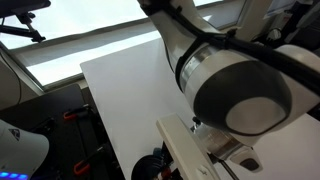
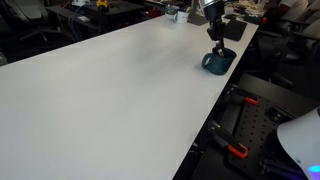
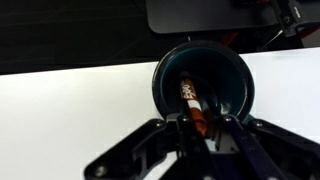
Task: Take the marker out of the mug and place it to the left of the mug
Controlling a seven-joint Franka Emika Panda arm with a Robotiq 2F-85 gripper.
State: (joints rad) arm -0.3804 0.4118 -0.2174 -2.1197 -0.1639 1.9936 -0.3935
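1. Table [image 2: 110, 90]: a wide, flat, matte white top with straight edges. We see it in both exterior views, and again in the wrist view as the pale surface around the mug.

2. Arm [image 1: 240, 90]: in an exterior view it fills the foreground. The joint housings are smooth, rounded and white, with dark bands and a grey circular end cap. In an exterior view [image 2: 212, 12] it reaches down over the far corner of the table.

3. Mug [image 2: 218, 62]: a small, round, dark vessel standing upright on the table, near the far right edge. In the wrist view we look straight down into it [image 3: 228, 88]. The rim is circular, and the inner wall is glossy and dark.

4. Gripper [image 3: 203, 122]: black, with angular linkages that converge from both sides. It hangs directly above the mug opening, and we see it there in an exterior view too [image 2: 216, 38]. The fingers [image 3: 240, 130] are drawn together and clamp the upper end of the marker between them.

5. Marker [image 3: 188, 95]: a thin cylindrical stick, reddish-orange with a pale printed section. It is inside the mug and leans at a tilt. Its lower end is deep in the dark interior, and its upper end is at the rim, between the fingertips.
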